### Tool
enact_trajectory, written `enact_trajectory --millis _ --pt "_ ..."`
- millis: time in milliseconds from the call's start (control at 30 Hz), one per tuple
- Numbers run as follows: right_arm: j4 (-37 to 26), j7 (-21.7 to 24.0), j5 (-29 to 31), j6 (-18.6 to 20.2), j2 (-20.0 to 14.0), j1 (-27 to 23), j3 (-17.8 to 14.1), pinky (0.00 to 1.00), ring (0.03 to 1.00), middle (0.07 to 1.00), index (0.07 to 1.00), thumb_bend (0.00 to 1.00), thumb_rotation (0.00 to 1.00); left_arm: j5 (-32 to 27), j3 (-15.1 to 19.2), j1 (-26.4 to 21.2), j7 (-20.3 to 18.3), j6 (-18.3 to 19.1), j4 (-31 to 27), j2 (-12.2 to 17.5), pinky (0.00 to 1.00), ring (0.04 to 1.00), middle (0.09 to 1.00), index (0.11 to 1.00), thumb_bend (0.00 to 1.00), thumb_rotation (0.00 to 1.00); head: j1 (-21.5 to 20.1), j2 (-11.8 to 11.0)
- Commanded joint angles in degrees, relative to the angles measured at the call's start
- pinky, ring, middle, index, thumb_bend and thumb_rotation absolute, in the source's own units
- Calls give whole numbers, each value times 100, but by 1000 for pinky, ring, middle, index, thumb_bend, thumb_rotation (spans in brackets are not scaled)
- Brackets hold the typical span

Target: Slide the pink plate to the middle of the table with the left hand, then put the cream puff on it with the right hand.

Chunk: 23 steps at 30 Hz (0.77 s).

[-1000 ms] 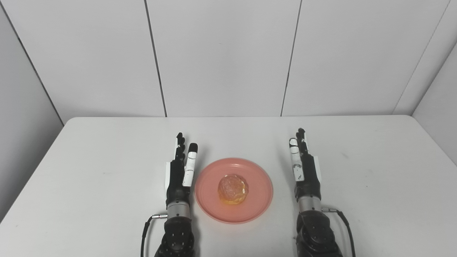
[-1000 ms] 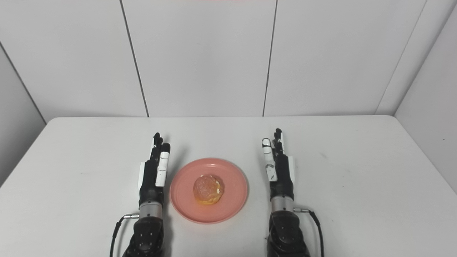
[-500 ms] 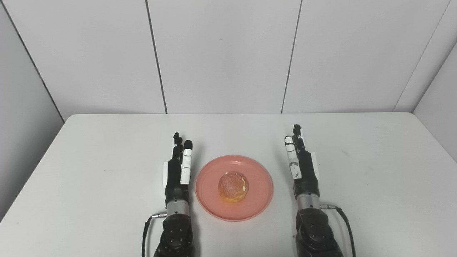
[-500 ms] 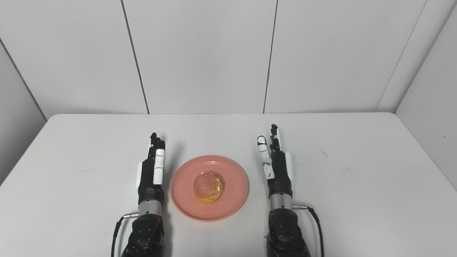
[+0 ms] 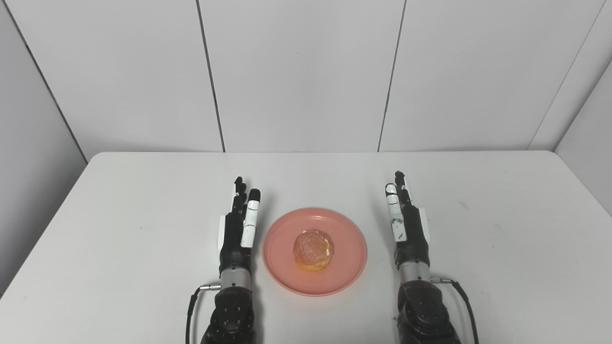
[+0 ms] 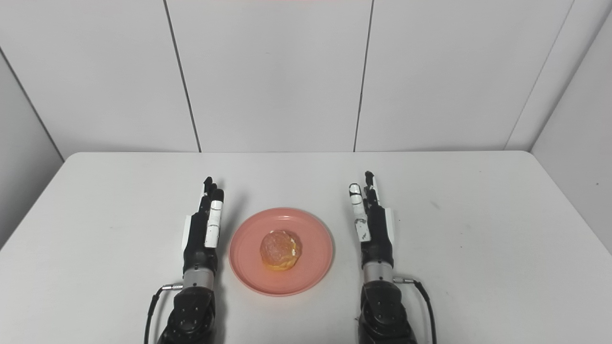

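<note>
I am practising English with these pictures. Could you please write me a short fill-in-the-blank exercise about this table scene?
1. The cream puff lies on the ____ plate.
2. The plate sits ____ the left hand and the right hand.
3. Both hands hold ____.
4. The plate rests on a white ____.

Missing words: pink; between; nothing; table

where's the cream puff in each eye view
Left eye view: puff just right of picture centre, low, on the plate.
Right eye view: puff left of centre, same height, on the plate.
Shared landmark: the plate lies between the left robot hand and right robot hand.
</note>
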Motion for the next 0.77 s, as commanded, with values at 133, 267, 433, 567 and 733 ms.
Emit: enact_trajectory --millis 133,267,433,567,733 --pt "74 246 394 -89 44 161 -65 1000 998 1000 992 798 1000 109 -71 -43 -35 77 17 82 1000 1000 1000 1000 766 954 -6 -6" --pt "59 397 923 -31 162 145 -257 1000 1000 1000 999 812 1000 172 -115 -18 -36 102 -77 134 1000 1000 1000 1000 783 940 -37 3" --pt "106 484 1125 -80 200 135 -300 1000 1000 1000 1000 815 1000 14 -60 -6 -145 168 -197 146 1000 1000 1000 1000 754 951 -157 31" --pt "92 417 1088 15 233 157 -288 1000 995 1000 993 814 1000 -11 -27 -31 -222 211 -242 180 1000 1000 1000 1000 740 973 -164 83" --pt "36 318 989 50 270 181 -281 1000 984 1000 982 791 1000 -70 -7 -36 -313 290 -319 228 1000 1000 1000 1000 744 970 -6 180"
